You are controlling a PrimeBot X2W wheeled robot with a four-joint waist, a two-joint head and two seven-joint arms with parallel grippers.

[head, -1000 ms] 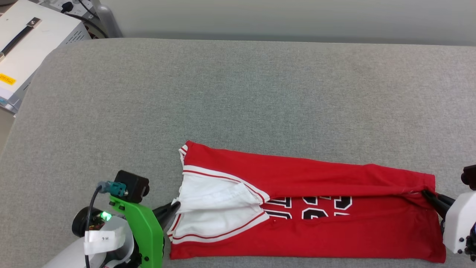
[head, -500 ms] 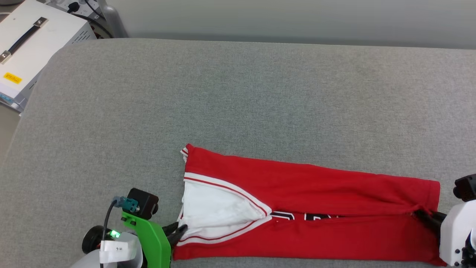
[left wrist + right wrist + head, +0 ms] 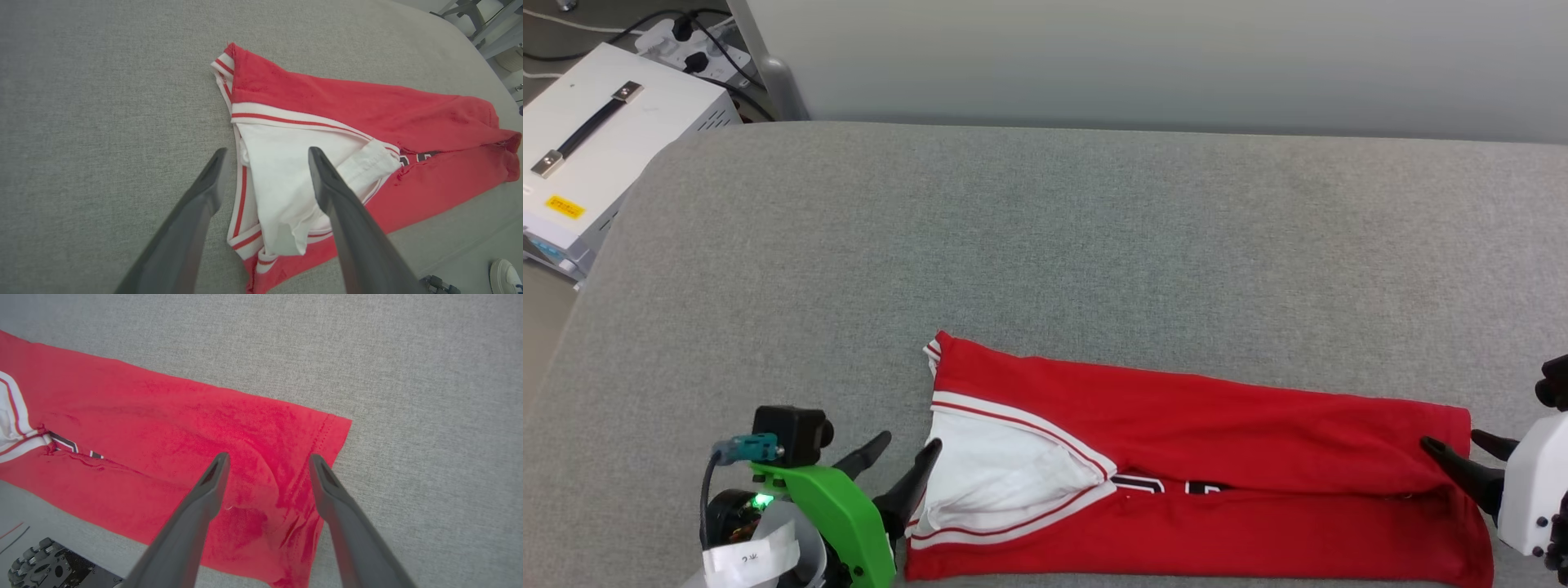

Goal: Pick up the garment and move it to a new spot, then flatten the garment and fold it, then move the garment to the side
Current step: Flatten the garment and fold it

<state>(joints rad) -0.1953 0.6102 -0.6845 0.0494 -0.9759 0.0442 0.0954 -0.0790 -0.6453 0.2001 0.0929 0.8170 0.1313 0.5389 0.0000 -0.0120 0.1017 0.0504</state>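
The garment (image 3: pixel 1217 482), red with white sleeves and striped trim, lies folded lengthwise into a long band near the front edge of the grey surface (image 3: pixel 1045 245). A sliver of black print shows along the fold line. My left gripper (image 3: pixel 907 445) stands open at the garment's left end, its fingers spread on either side of the cloth's edge (image 3: pixel 282 183). My right gripper (image 3: pixel 1454 441) stands open at the right end, its fingers over the red hem (image 3: pixel 294 457). Neither gripper holds cloth.
A white case with a black handle (image 3: pixel 596 139) stands off the surface at the back left, with a power strip and cables (image 3: pixel 690 49) behind it. A pale wall runs along the back. A shoe (image 3: pixel 506 277) and the robot's wheeled base (image 3: pixel 41 559) show below the front edge.
Both grippers have opened and let go of the garment, whose top flap now lies down over the print. The head camera has tilted, shifting the whole picture downward.
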